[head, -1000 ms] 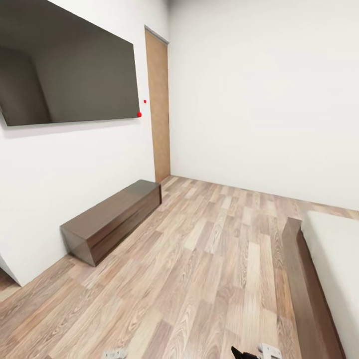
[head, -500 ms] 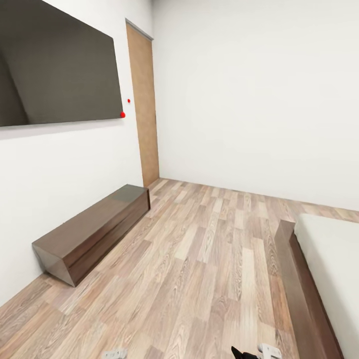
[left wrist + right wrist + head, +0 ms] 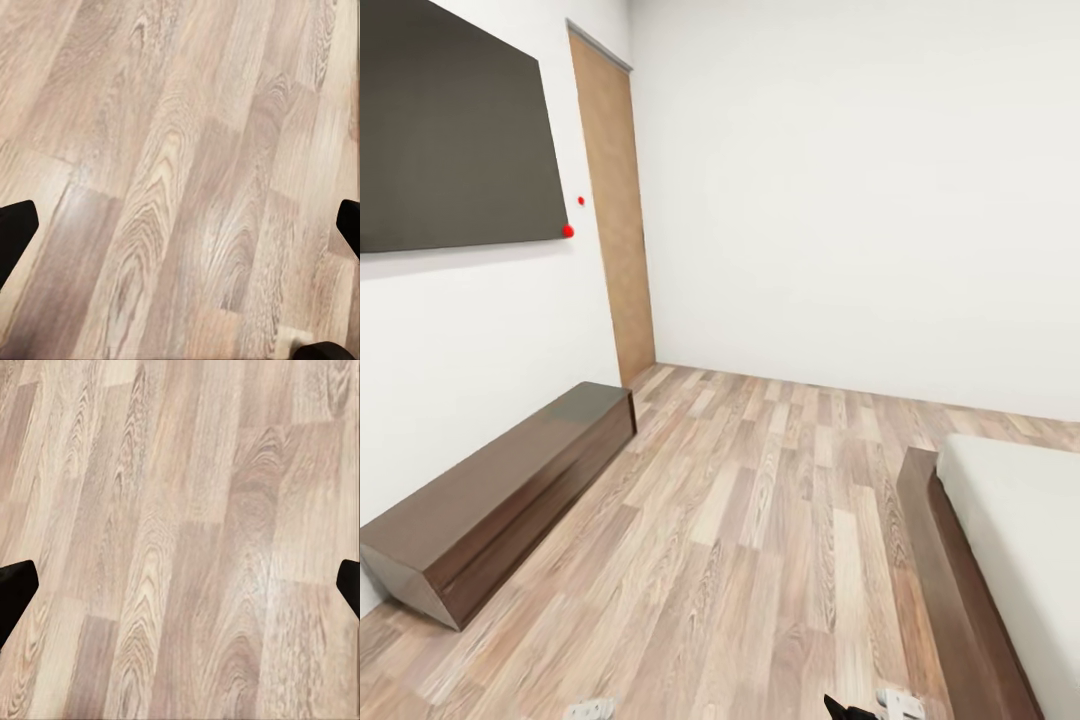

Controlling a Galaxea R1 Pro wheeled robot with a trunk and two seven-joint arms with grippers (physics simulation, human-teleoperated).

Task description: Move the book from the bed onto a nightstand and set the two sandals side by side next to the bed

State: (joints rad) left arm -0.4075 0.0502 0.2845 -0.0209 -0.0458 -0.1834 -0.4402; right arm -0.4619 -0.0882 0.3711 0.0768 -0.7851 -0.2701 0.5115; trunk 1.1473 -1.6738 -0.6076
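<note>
I am in the bedroom, with its white walls and wood-plank floor (image 3: 760,540). The foot corner of the bed (image 3: 1010,520) enters the head view at the right, a dark brown frame (image 3: 945,580) under a bare pale mattress. The book, the sandals and the nightstand are out of view. My left gripper (image 3: 180,232) hangs open over bare floor planks, its black fingertips (image 3: 15,232) far apart with nothing between them. My right gripper (image 3: 180,585) is likewise open above the floor, empty.
A long low dark brown bench-like cabinet (image 3: 500,490) runs along the left wall under a big dark wall screen (image 3: 450,130). A tan door (image 3: 615,210) stands in the far left corner. Open floor lies between cabinet and bed.
The whole head view has shifted: the camera has turned right, so screen, door and cabinet sit further left in the picture and more of the bed's corner shows. Nothing in the room has moved.
</note>
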